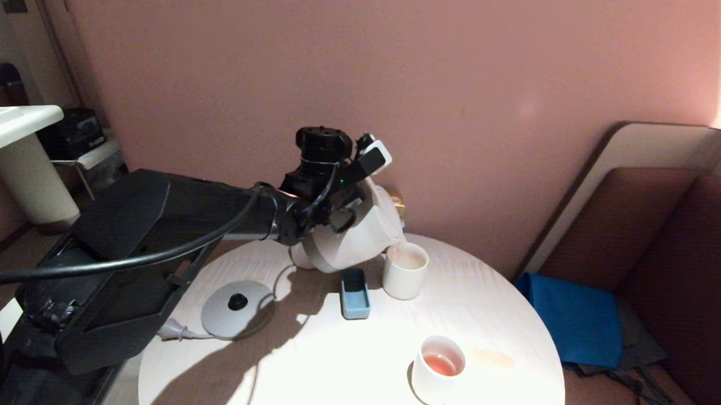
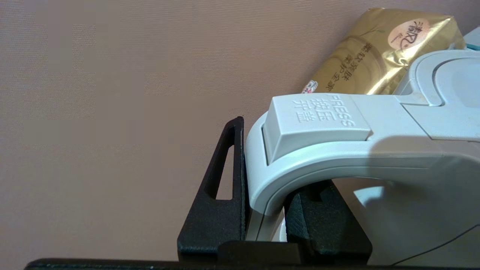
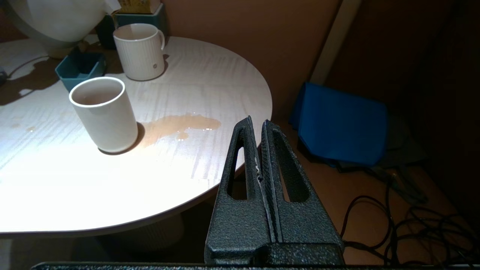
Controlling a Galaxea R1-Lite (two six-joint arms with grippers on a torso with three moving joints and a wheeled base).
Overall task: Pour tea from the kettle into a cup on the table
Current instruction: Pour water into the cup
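You are mid-pour: the table [image 1: 327,373], round, pale-grained, glossy, fills the lower centre of the head view. Above it at centre, the kettle [image 1: 365,233], smooth cream plastic, tilts with its spout at the rim of the cup [image 1: 404,270], a squat ribbed mug. The left gripper [image 2: 264,221] clamps the loop handle. The right gripper [image 3: 260,150] hangs closed, empty, off the table edge. Fill level unclear; righting remains.

Above the table [image 1: 302,372], the tilted kettle [image 1: 365,240] is held behind a small tray [image 1: 354,295], its spout over the cup [image 1: 404,270]; the kettle's base [image 1: 236,310] lies left.
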